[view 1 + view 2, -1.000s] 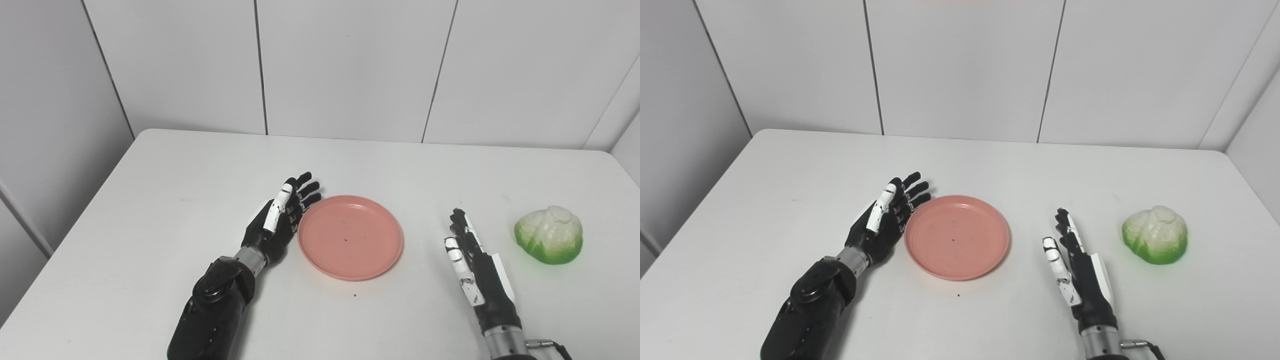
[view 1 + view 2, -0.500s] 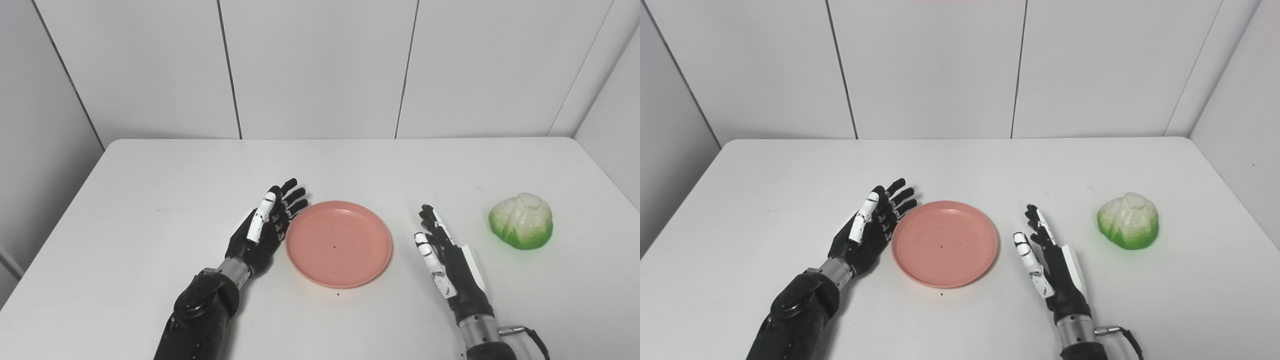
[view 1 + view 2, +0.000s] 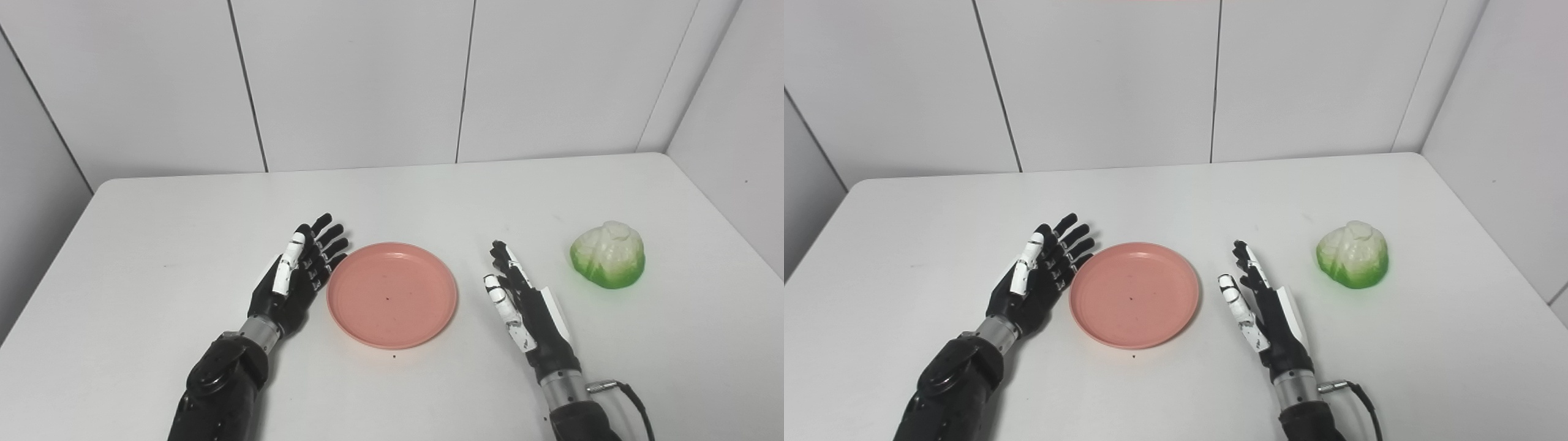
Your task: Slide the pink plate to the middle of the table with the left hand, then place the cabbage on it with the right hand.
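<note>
My right hand (image 3: 527,306) nearest, fingers spread, empty, edge-on to table (image 3: 153,245), beside pink plate (image 3: 392,295). My left hand (image 3: 297,272) splayed, empty, at plate's left rim. Plate mid-table. Cabbage (image 3: 607,255) far right: looks light, bumpy, likely plastic. Plan top-down wrap around widest part.
</note>
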